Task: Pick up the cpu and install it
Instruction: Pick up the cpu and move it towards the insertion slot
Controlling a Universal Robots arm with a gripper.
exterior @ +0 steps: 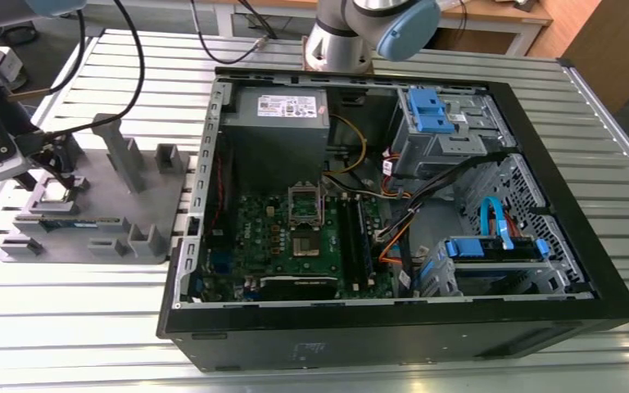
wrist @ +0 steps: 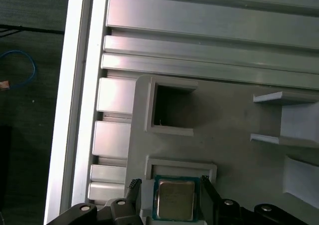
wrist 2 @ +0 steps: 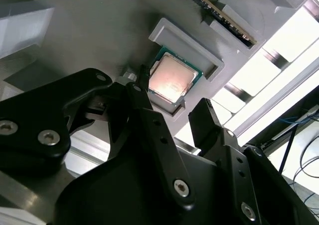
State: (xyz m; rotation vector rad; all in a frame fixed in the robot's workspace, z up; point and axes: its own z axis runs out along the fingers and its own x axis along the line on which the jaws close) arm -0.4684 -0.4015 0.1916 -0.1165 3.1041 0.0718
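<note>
The cpu (wrist: pixel 174 200), a small square chip with a dull silver top and green rim, lies flat in a shallow walled pocket of the grey block tray (wrist: pixel 234 120). In the second wrist view the cpu (wrist 2: pixel 172 78) catches a bright glare. My gripper (wrist: pixel 168 185) is open just above it, one black fingertip (wrist: pixel 132 185) on each side of the chip with a gap to it. In the exterior view the gripper (exterior: pixel 43 173) hangs over the far-left part of the tray (exterior: pixel 107 205), on the exterior view's left.
An open computer case (exterior: pixel 402 205) lies on the slatted metal table (exterior: pixel 74 311), holding the green circuit board with its metal-framed socket (exterior: pixel 304 205). A long memory stick (wrist 2: pixel 219 10) stands in a tray slot beside the chip. Upright tray posts (exterior: pixel 118 147) rise near the gripper.
</note>
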